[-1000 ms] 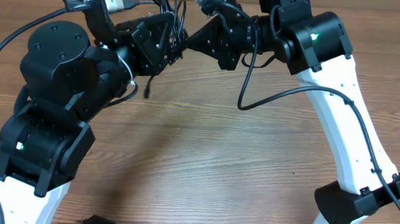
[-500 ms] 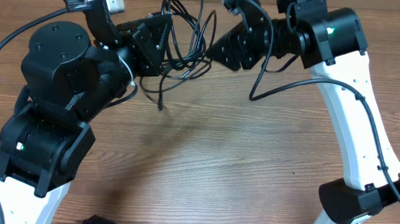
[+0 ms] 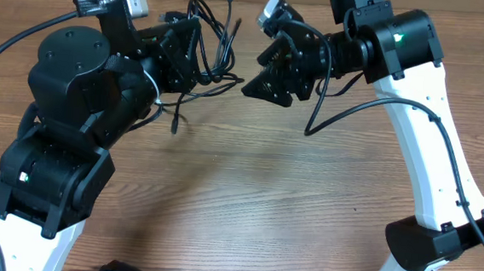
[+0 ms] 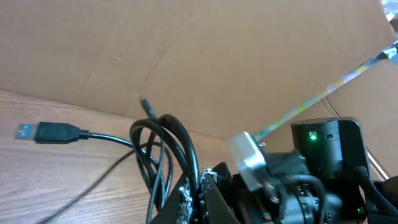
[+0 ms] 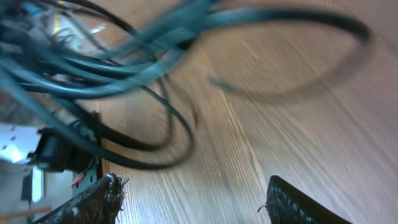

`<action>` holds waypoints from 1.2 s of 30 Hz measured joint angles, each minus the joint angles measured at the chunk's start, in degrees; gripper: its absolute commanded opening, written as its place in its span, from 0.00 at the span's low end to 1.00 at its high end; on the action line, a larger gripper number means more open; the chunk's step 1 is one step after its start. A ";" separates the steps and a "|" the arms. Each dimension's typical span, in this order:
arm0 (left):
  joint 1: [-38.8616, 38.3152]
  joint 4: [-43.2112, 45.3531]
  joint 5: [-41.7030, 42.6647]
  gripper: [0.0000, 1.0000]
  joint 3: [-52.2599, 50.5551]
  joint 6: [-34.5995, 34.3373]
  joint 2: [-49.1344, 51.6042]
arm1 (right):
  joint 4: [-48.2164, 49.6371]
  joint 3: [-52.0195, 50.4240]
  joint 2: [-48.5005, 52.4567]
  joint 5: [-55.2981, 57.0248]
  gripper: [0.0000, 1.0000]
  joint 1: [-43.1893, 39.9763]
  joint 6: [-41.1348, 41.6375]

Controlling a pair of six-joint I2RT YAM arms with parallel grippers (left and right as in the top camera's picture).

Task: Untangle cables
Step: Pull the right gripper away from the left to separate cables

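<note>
The cables are a looped bunch of thin black cords raised above the table at the back, between the two arms. My left gripper is shut on the bunch. The left wrist view shows the cords running down between its closed fingertips. One USB plug with a blue insert sticks out to the left, and a loose end dangles toward the table. My right gripper stands open just right of the bunch, with nothing between its fingers. The cords pass blurred above them.
The table is brown wood. A cardboard wall stands behind its far edge. A thicker black arm wire loops down from the right arm. The left arm's bulky base fills the left side.
My right gripper has opened, let go of the cables and pulled back a little to the right. The bunch now hangs from the left gripper alone and has sagged back toward it.
</note>
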 measured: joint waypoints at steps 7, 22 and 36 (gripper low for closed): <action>0.00 -0.66 -1.05 0.04 0.00 -3.43 0.00 | 0.37 0.00 0.00 -9.46 0.66 0.00 -8.33; 0.00 1.36 -2.97 0.04 0.00 -9.42 0.00 | 0.50 0.00 0.00 -17.59 0.40 0.00 -11.02; 0.00 3.72 -0.66 0.04 0.02 -13.03 0.55 | 1.22 0.00 0.00 -18.18 0.04 1.77 -11.80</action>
